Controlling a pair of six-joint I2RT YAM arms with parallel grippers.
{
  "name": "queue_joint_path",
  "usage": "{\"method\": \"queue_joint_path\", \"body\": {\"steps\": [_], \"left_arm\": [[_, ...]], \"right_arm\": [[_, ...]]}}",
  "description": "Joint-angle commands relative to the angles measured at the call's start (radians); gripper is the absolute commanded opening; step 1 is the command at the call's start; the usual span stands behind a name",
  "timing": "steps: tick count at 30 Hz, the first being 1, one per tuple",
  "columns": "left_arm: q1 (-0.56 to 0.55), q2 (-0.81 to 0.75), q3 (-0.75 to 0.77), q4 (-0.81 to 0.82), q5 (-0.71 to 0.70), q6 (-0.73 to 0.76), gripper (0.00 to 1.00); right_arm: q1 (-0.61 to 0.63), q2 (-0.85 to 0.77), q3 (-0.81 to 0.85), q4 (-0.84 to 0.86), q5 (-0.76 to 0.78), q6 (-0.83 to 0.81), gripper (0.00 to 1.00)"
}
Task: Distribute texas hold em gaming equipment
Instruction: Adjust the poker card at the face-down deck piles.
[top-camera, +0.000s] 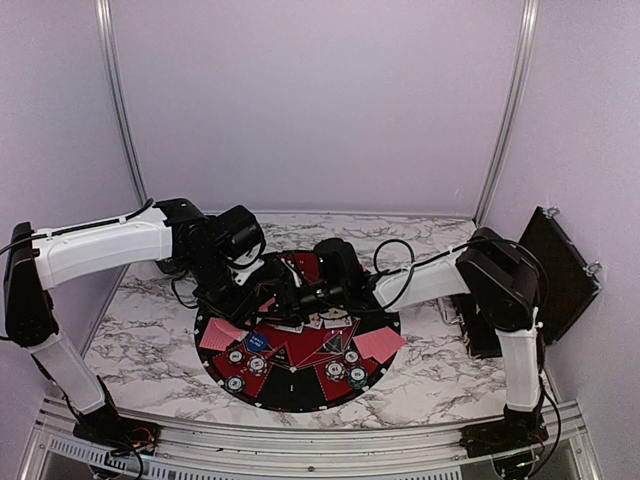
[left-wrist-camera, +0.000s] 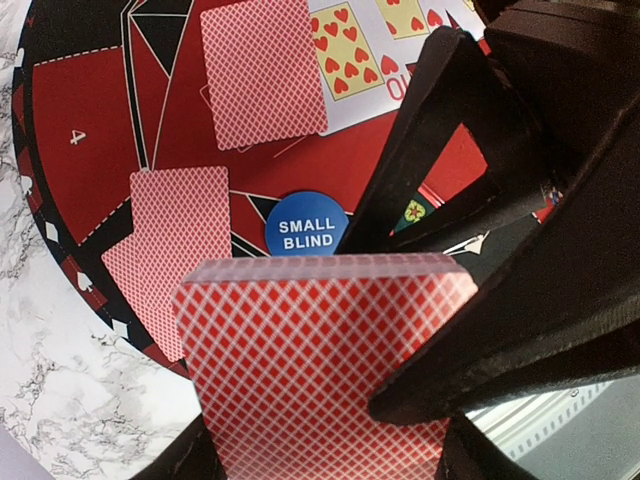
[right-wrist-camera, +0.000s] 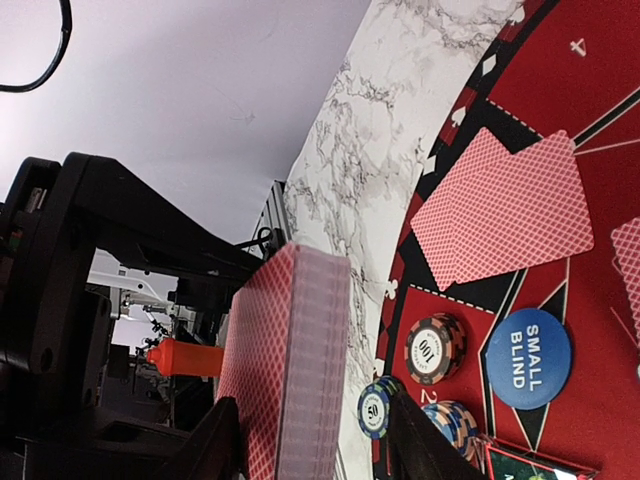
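Observation:
My left gripper (left-wrist-camera: 320, 462) is shut on a thick deck of red-backed playing cards (left-wrist-camera: 320, 360), held above the round black-and-red mat (top-camera: 290, 388). My right gripper (right-wrist-camera: 315, 435) is open, and its fingers straddle the deck's (right-wrist-camera: 290, 370) edge, with a gap on one side. Both grippers meet over the mat's far half (top-camera: 285, 295). Pairs of face-down cards (top-camera: 220, 333) (top-camera: 378, 345) lie at the mat's left and right. Face-up cards (left-wrist-camera: 345, 50) lie near the middle. A blue "small blind" marker (left-wrist-camera: 307, 224) and striped chips (right-wrist-camera: 434, 348) (right-wrist-camera: 377, 407) sit on the mat.
A black case (top-camera: 560, 262) stands open at the table's right side beside the right arm. More chip stacks (top-camera: 345, 372) sit on the mat's near right sectors. Marble tabletop (top-camera: 150, 330) surrounds the mat, with walls behind and at both sides.

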Motion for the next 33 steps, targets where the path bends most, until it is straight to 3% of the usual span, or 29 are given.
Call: {"method": "queue_joint_path", "body": {"steps": [1, 12, 19, 33], "left_arm": [[-0.002, -0.025, 0.031, -0.021, 0.012, 0.014, 0.53], [-0.002, -0.023, 0.029, -0.020, 0.013, 0.016, 0.53], [-0.001, -0.017, 0.029, -0.021, 0.012, 0.016, 0.53], [-0.001, -0.010, 0.034, -0.021, 0.017, 0.016, 0.53]], "right_arm": [[-0.042, -0.002, -0.014, -0.100, 0.069, -0.034, 0.47], [-0.064, -0.033, -0.043, -0.076, 0.064, -0.021, 0.43], [-0.047, -0.066, -0.073, 0.104, -0.011, 0.094, 0.49], [0.019, -0.002, -0.041, 0.238, -0.041, 0.215, 0.48]]}}
